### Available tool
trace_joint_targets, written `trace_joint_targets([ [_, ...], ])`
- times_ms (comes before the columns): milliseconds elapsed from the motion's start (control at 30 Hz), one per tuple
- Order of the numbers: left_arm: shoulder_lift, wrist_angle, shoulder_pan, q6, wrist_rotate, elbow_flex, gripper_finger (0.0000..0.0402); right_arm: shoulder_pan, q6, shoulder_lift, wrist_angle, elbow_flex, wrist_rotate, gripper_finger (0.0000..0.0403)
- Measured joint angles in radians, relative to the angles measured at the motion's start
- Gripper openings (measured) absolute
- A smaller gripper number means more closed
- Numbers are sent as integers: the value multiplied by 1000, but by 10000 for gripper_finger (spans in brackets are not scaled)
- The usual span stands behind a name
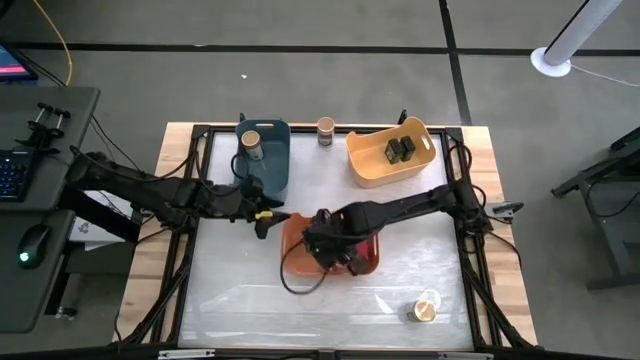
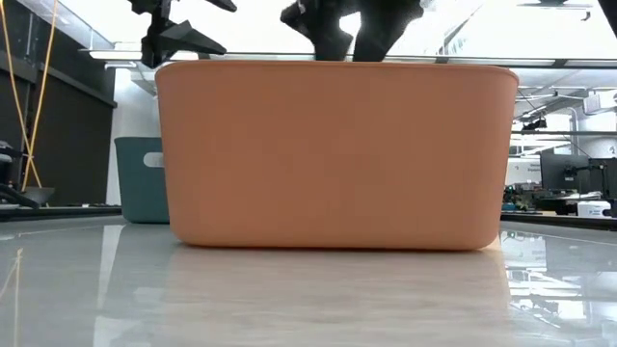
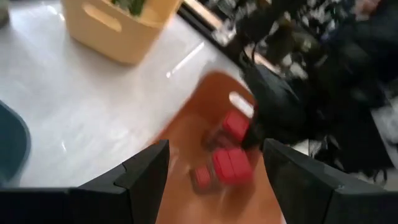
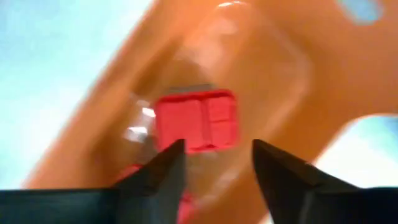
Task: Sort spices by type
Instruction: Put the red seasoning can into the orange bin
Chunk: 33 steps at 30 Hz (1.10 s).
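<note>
L gripper (image 1: pixel 262 222) hovers at the orange bin's (image 1: pixel 292 262) left edge, jaws wide apart, holding nothing. R gripper (image 1: pixel 335 250) is over the bin interior, jaws parted w/ nothing between them, a red tin (image 4: pixel 196 119) just beyond the tips. Risk: both arms crowd one bin, so they could clash or shove it.

Contents, L to R: blue bin (image 1: pixel 272 160) has a tan-lid jar (image 1: pixel 251 141); orange bin has red tins; another jar (image 1: pixel 326 128) on the counter (image 1: pixel 230 290) between bins; yellow bin (image 1: pixel 372 165) has two dark blocks (image 1: pixel 400 150); a jar (image 1: pixel 426 309) lies loose near the front right.
</note>
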<state>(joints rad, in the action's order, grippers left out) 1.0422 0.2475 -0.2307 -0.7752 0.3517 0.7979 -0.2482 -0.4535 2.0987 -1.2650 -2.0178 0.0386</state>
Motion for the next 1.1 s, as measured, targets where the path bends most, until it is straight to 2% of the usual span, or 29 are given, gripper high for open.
trace_joint_targets([
  [100,4,56,-28,-15,-3,0,245,31,102,0,27,21,-163,95],
  [167,10,77,-48,-32,-2,0,245,47,143,-1,96,56,-231,32],
  [200,17,82,-61,-36,2,0,245,53,166,0,127,70,-260,17],
  [333,62,62,-119,-57,39,0,245,60,256,0,316,116,-282,10],
  [433,106,54,-152,-92,76,0,245,59,312,0,407,138,-240,3],
  [667,170,29,-185,-140,86,0,245,58,375,0,367,197,-190,1],
  [867,146,-21,-189,-102,119,0,245,56,402,-3,417,267,-156,1],
  [1100,106,-9,-181,-86,166,0,245,55,416,-2,418,272,-103,0],
])
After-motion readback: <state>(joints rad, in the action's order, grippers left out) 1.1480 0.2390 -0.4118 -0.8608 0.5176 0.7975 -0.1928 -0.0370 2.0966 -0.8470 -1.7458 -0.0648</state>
